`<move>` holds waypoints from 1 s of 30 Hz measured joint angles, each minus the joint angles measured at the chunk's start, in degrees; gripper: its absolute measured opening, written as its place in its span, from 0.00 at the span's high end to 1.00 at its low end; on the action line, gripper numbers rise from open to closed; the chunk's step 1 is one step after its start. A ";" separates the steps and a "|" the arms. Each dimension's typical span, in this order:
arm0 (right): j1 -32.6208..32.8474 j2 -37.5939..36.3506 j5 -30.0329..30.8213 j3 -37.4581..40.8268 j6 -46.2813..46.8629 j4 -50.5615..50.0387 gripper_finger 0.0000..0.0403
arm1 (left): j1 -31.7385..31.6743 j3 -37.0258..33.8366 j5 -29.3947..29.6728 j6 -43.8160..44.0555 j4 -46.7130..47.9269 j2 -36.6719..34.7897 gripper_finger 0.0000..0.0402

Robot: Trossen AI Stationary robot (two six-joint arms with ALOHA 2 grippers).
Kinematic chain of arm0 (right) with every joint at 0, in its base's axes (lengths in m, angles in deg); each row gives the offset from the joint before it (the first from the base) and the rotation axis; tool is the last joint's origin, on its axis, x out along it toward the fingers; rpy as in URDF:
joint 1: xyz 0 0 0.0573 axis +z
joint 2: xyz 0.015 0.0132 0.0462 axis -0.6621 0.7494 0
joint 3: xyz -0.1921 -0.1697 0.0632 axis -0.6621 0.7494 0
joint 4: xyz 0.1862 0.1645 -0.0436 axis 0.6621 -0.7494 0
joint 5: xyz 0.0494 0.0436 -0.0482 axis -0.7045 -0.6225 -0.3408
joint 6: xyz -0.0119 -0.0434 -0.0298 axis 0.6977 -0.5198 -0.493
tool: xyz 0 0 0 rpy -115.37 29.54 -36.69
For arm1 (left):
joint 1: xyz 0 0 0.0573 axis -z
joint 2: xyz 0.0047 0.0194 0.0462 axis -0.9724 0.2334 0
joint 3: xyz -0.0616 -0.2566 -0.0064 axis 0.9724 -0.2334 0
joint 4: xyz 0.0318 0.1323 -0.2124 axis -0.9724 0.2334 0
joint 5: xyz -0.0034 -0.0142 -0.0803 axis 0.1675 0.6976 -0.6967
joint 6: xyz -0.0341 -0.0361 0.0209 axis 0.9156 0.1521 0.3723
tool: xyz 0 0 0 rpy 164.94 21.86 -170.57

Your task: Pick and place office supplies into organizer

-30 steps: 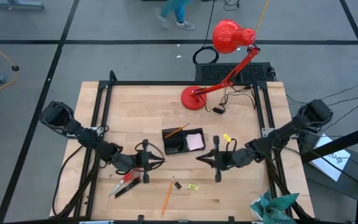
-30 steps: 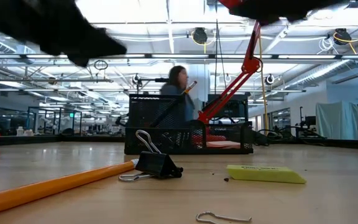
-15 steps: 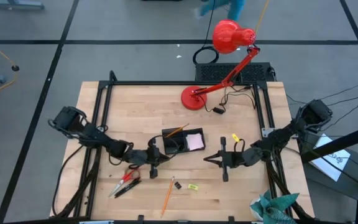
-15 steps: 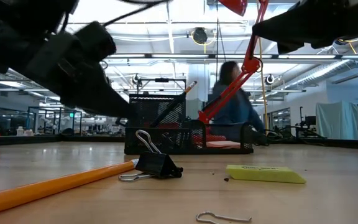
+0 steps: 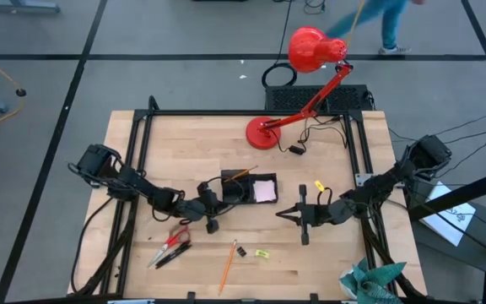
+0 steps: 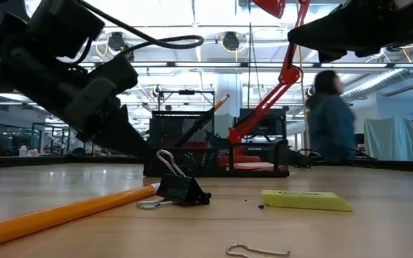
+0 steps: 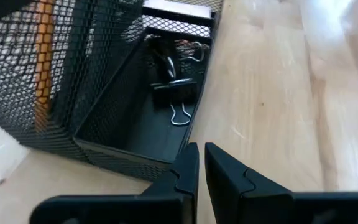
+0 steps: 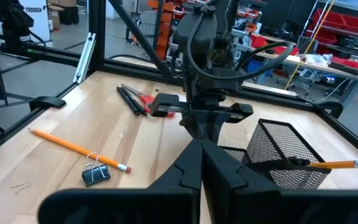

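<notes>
We see the left gripper [image 7: 199,163] nearly closed and empty at the organizer [image 5: 247,191] edge, the right gripper [image 5: 304,214] shut, holding nothing.

The organizer [image 5: 249,191] sits mid-table [image 5: 327,262], with a pencil [image 5: 239,176] leaning in it and a binder clip [image 7: 176,93] in its low tray. The left end effector [image 5: 210,208] is just beside its left side, the right end effector [image 5: 302,216] close by on its right. Nearer the front edge lie scissors [image 5: 170,246], another pencil [image 5: 227,266] and an eraser [image 5: 262,253].

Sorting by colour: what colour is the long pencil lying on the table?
Orange pencil, clearest in the right wrist view.
</notes>
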 joint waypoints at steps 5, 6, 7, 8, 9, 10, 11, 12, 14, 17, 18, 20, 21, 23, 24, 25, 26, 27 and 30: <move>0.01 0.00 -0.02 0.00 0.02 0.00 1.00 | -0.03 0.02 -0.30 -1.09 -0.78 -0.02 0.91; 0.01 0.00 -0.03 0.00 0.01 -0.02 1.00 | 0.17 0.00 -1.69 -2.16 -1.71 -0.02 0.91; 0.01 0.00 -0.05 0.00 -0.01 -0.06 1.00 | 0.53 0.01 -3.33 -3.28 -3.06 -0.02 0.91; 0.01 0.00 -0.11 0.00 -0.02 -0.21 1.00 | 1.04 0.01 -5.16 -4.29 -4.65 -0.02 0.91; 0.01 0.00 -0.11 0.00 -0.04 -0.48 1.00 | 1.60 0.08 -7.05 -4.88 -6.40 -0.02 0.91; 0.01 0.00 -0.16 0.00 -0.08 -0.85 1.00 | 2.15 0.45 -8.59 -5.12 -7.36 -0.02 0.91; 0.01 0.00 -0.17 0.00 -0.15 -1.25 1.00 | 2.67 1.24 -9.69 -4.89 -7.40 -0.02 0.91; 0.00 0.00 -0.20 -0.02 -0.15 -1.65 1.00 | 3.14 2.50 -10.00 -4.11 -6.20 -0.02 0.91; -0.28 0.00 -0.28 -0.02 -0.10 -2.50 1.00 | 4.09 6.29 -10.16 -3.31 0.61 -0.04 0.91; -0.67 0.01 -0.26 -0.02 0.03 -2.92 1.00 | 6.01 14.00 -10.16 -4.57 14.50 1.23 0.91; -0.69 0.00 -0.26 -0.02 0.02 -2.91 1.00 | 6.84 16.28 -9.97 -5.97 17.89 1.80 0.91; -0.67 0.00 -0.28 -0.02 0.04 -3.01 1.00 | 8.65 20.06 -9.75 -10.06 22.88 2.33 0.91; -0.64 0.00 -0.28 -0.04 0.03 -3.27 1.00 | 9.63 22.03 -9.56 -11.90 23.58 2.74 0.91; -0.64 0.02 -0.28 -0.04 0.04 -3.48 1.00 | 12.17 24.69 -8.44 -15.17 25.29 2.82 0.91; -0.64 0.00 -0.28 -0.05 0.07 -3.69 1.00 | 13.43 25.77 -7.55 -16.68 26.32 2.82 0.91; -0.64 0.00 -0.28 -0.07 0.07 -4.02 1.00 | 14.80 26.60 -6.02 -18.22 26.43 2.91 0.91; -0.64 0.00 -0.28 -0.07 0.07 -4.37 1.00 | 15.97 27.27 -4.02 -19.41 26.43 2.94 0.91; -0.64 0.02 -0.28 -0.07 0.14 -4.57 1.00 | 17.06 27.77 -1.19 -20.27 26.46 2.92 0.91; -0.64 -0.03 -0.58 -0.07 1.13 -4.70 1.00 | 19.16 29.08 4.87 -21.76 27.06 3.84 0.89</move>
